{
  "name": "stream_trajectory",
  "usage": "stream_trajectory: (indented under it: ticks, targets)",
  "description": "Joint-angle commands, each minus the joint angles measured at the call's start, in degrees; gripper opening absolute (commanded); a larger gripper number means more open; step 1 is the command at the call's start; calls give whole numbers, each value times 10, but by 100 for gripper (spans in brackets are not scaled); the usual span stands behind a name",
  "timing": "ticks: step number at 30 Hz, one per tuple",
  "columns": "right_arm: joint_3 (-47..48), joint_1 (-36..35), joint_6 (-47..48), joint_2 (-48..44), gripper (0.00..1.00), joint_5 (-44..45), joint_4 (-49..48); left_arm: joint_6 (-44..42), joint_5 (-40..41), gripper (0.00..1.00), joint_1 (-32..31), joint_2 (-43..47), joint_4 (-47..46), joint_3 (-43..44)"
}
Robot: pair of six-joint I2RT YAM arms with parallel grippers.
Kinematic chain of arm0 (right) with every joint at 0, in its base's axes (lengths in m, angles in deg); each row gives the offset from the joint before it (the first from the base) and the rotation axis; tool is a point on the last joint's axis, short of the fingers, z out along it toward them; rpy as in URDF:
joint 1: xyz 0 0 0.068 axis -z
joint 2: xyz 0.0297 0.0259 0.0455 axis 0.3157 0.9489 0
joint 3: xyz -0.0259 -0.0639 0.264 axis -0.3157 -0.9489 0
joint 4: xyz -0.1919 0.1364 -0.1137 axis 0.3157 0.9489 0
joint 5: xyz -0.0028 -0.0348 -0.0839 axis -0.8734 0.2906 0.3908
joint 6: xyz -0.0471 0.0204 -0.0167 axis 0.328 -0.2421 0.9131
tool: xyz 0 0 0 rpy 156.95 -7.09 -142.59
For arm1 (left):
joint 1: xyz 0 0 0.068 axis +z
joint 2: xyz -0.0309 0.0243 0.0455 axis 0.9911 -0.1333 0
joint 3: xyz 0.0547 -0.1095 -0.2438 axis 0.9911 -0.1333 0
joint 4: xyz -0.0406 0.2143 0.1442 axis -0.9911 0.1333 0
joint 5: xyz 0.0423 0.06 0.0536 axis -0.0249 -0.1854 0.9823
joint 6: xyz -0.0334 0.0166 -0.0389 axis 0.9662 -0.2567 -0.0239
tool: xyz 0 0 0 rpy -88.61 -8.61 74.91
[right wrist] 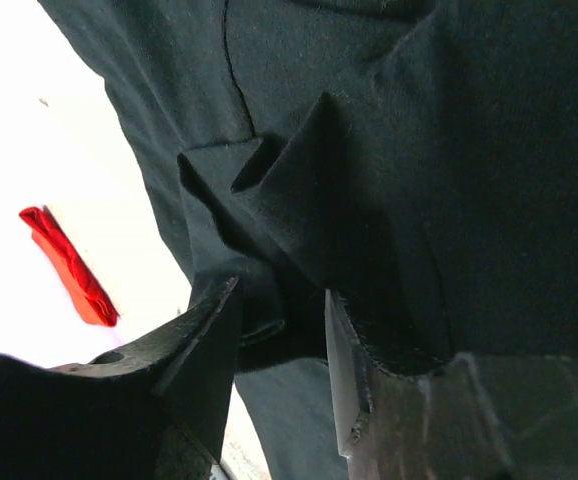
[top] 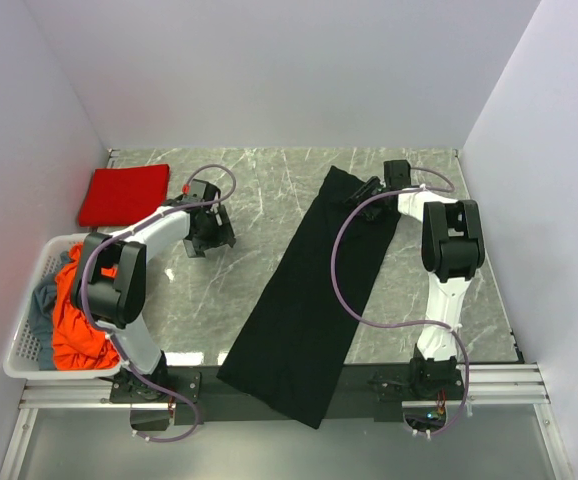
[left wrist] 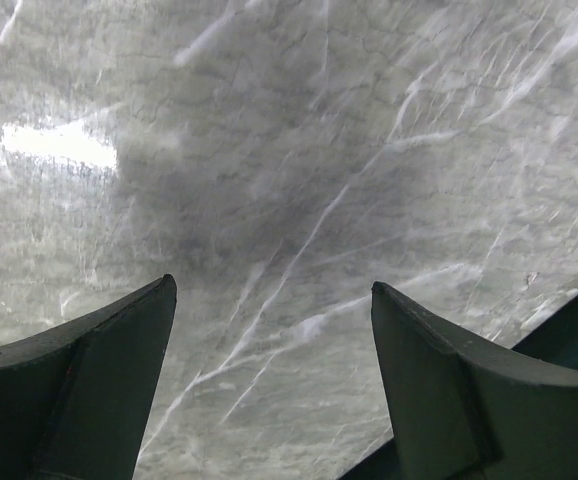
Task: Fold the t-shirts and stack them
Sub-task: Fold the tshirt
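T-shirts lie in three places. At the far left, a white perforated basket (top: 27,352) sits on the worktop's (top: 259,200) left edge. It holds a crumpled orange-red t-shirt (top: 74,335), with a grey-blue t-shirt (top: 41,300) bunched beside it against the basket's left wall. Beyond the basket, in the far-left corner, a bright red t-shirt (top: 124,193) lies folded into a flat rectangle.

Just right of that, the left gripper (top: 209,232) hangs over bare marble with its jaws spread wide and nothing between them. Its wrist view shows only veined stone (left wrist: 289,150) under the left gripper (left wrist: 269,290), with a dark edge of cloth at the lower right corner. The left arm's elbow reaches over the basket's right side.

Right of centre, the black t-shirt (top: 309,310) lies in a long narrow strip running diagonally from far right to near left. Its near end hangs over the worktop's front edge between the two arm bases.

The right gripper (top: 369,190) sits at the strip's far end. In its wrist view the right gripper (right wrist: 279,305) is still closing around a bunched fold of the black t-shirt (right wrist: 389,200), and the cloth rises into a peak above the fingers. The bright red t-shirt (right wrist: 69,265) shows well apart at the left.
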Motion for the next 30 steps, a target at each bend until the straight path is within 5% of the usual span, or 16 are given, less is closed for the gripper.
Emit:
stream_trajectory:
  ticks: [1, 9, 16, 30]
  targets:
    - [25, -5, -9, 4, 45, -3, -21, -13, 6, 84, 1, 14, -18, 3]
    - [60, -10, -12, 16, 33, -12, -26, -12, -5, 84, 1, 10, -17, 6]
    - [96, -10, 16, 24, 1, -11, -9, -13, -3, 84, 1, 12, -17, 6]
    - [246, -7, 204, 85, 1, 49, 87, -18, -6, 84, 1, 10, -18, 4]
